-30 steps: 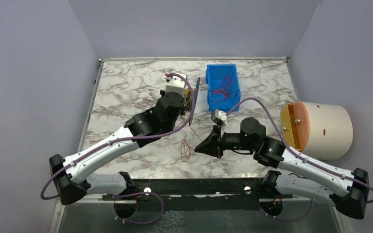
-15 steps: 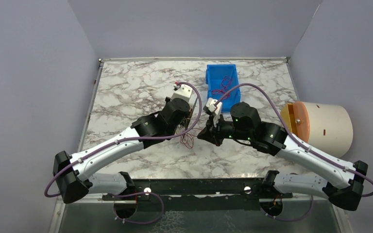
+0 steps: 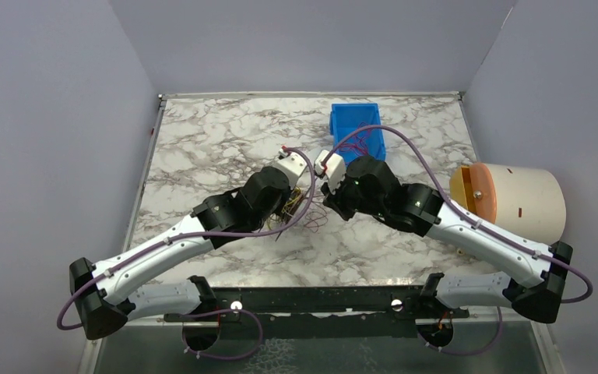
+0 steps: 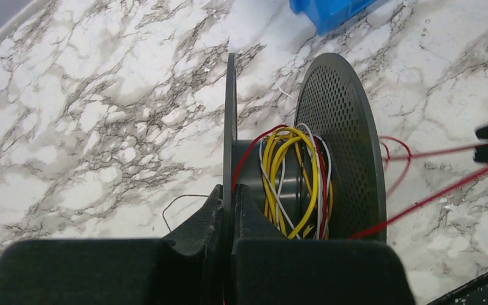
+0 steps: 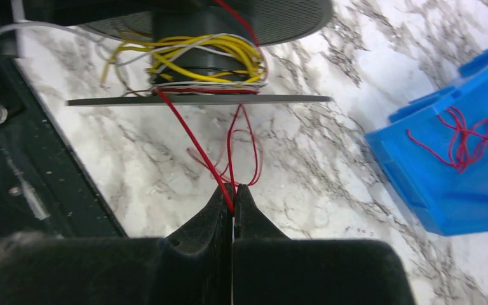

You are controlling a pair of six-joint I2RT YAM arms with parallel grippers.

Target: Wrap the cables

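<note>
A dark grey spool (image 4: 340, 140) carries wound yellow, white and red cables (image 4: 289, 178). My left gripper (image 4: 230, 190) is shut on the spool's thin flange (image 4: 230, 121), holding it above the marble table. One red cable (image 5: 194, 136) runs from the spool (image 5: 210, 60) down to my right gripper (image 5: 234, 189), which is shut on it, and loose loops of it hang beyond the fingertips. Seen from above, the left gripper (image 3: 292, 199) and the right gripper (image 3: 328, 204) meet at mid-table, with red cable slack (image 3: 311, 220) lying below them.
A blue bin (image 3: 335, 125) at the back of the table holds more red cables (image 5: 460, 136). Off the table's right edge lies a cream cylinder with an orange lid (image 3: 514, 206). A black rail (image 3: 311, 300) runs along the near edge.
The left arm has brought the spool nearer and lower. The right gripper has swung back to meet it, keeping the red cable, and the cable's slack has shifted right.
</note>
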